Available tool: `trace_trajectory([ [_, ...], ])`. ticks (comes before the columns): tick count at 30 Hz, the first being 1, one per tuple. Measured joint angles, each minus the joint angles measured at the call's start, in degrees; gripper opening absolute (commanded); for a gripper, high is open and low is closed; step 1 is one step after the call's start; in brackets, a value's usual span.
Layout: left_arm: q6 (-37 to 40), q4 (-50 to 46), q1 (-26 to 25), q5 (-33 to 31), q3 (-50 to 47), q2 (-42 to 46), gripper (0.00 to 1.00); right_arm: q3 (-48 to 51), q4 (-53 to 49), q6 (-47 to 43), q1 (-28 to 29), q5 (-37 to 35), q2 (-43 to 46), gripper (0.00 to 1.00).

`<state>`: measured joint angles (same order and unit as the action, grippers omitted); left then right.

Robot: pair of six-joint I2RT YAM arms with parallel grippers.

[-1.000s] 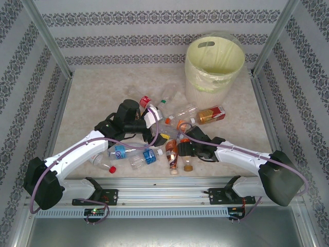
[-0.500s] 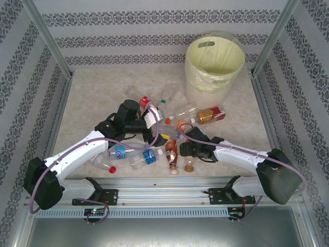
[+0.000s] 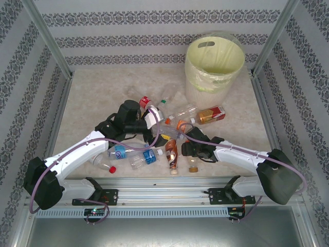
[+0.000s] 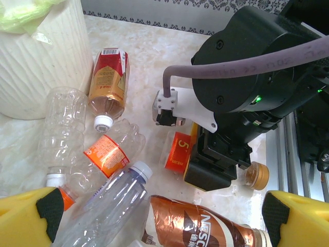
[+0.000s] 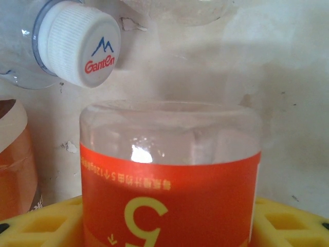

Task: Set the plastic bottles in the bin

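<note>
Orange-labelled bottle (image 5: 169, 170): flanking its sides with the right claw (image 5: 167, 226), grip uncertain. Hovering the left claw (image 4: 162, 221) nearby, wide open, empty.

Bright, even light from overhead falls on the pale table (image 3: 92, 98), leaving only faint, soft shadows beside the scattered bottles (image 3: 208, 114). The view from above is clear, if slightly soft. Close in at the right wrist, a small white glare spot sits on the orange-labelled bottle (image 5: 169, 195), whose nearest print blurs, while the white cap (image 5: 77, 46) stays sharp.
</note>
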<state>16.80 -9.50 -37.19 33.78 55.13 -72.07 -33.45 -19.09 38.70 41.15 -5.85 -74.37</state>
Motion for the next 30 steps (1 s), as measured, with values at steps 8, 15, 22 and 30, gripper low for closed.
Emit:
trace_trajectory([
  [8, -1.0, 1.0, -0.2, -0.9, -0.3, 0.0, 1.00, 0.0, -2.9, -1.0, 0.0, -2.2, 4.6, 0.56],
  [15, -6.3, 8.3, -0.3, -1.4, -3.5, 0.3, 1.00, -1.6, -8.3, -3.3, -1.0, -4.3, 12.6, 0.57],
  [22, -12.4, 16.1, -0.3, 0.5, -6.6, 1.0, 1.00, -7.7, -13.0, -7.4, -5.6, -5.3, 21.3, 0.57],
  [30, -17.7, 23.5, -0.3, 2.3, -8.9, 1.4, 1.00, -19.9, -15.9, -14.0, -10.6, -5.3, 22.6, 0.57],
])
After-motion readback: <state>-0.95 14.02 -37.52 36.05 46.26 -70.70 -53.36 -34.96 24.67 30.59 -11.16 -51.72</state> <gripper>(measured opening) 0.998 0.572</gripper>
